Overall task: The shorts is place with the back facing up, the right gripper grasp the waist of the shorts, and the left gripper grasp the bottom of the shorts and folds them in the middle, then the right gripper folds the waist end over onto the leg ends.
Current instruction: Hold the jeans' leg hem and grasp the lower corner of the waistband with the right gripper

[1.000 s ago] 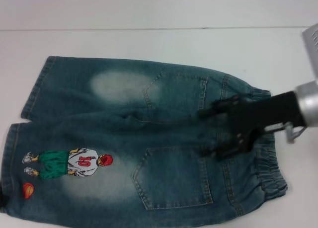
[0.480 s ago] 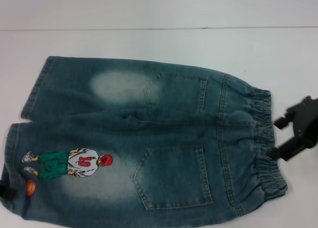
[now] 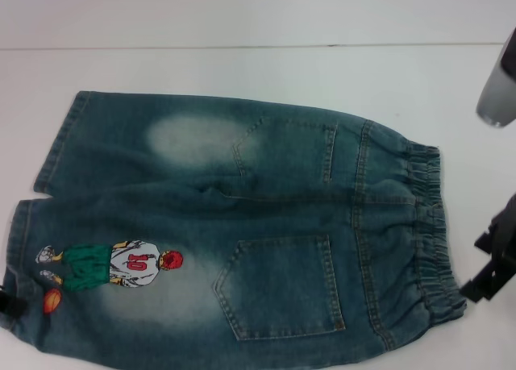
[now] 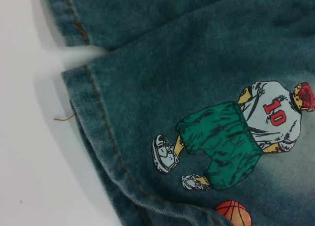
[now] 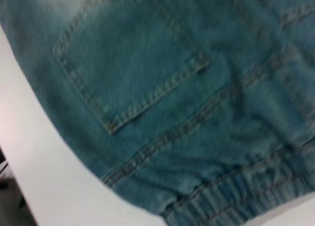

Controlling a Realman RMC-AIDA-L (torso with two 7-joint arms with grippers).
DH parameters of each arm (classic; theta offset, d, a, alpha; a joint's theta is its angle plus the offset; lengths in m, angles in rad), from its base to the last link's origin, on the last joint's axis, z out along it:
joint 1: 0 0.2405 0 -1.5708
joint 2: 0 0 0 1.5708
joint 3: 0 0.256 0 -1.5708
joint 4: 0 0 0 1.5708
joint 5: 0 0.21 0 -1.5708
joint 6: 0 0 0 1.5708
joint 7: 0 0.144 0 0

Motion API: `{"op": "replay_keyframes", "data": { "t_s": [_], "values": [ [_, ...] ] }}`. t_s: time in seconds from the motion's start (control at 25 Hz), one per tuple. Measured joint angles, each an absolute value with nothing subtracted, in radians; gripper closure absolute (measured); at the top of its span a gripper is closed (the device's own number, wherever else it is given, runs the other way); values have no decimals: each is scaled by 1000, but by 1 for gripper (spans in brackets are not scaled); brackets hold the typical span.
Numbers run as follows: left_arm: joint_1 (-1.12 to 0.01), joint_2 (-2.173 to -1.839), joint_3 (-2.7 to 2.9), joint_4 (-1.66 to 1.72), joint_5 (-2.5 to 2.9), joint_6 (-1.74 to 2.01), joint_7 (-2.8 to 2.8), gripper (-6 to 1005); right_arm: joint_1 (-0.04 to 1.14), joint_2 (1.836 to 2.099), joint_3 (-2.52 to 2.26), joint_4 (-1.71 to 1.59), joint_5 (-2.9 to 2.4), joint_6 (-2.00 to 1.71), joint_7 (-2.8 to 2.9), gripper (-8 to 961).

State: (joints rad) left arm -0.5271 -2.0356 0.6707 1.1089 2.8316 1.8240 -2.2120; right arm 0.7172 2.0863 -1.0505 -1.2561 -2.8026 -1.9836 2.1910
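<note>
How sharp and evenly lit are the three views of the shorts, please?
Head view: soft, even light, shorts readable, right gripper dark at the frame edge. Left wrist view: crisp, the printed figure and stitching sharp, with a faint shadow along the leg hem. Right wrist view: blurred, the back pocket seams smeared.

surface: white table (image 3: 242, 68) | on it: denim shorts (image 3: 266, 217) lying flat, back pockets up | waistband toward the robot's right, leg hems toward its left
</note>
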Motion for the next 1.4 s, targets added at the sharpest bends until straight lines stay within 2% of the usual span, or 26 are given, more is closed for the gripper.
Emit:
{"op": "replay_keyframes", "data": {
  "t_s": [0.72, 0.84, 1.4],
  "values": [
    [-531, -2039, 676, 1111, 2839, 1825, -2215, 943, 714, 2092, -1122, -1117, -2818, -1959, 2232, 77],
    [-532, -2040, 678, 1111, 2840, 1825, -2215, 943, 720, 2092, -1124, -1090, -2816, -1930, 2238, 249],
    [-534, -2042, 678, 1111, 2843, 1824, -2214, 943, 720, 2091, -1128, -1021, -2735, -1846, 2215, 263]
  ]
}}
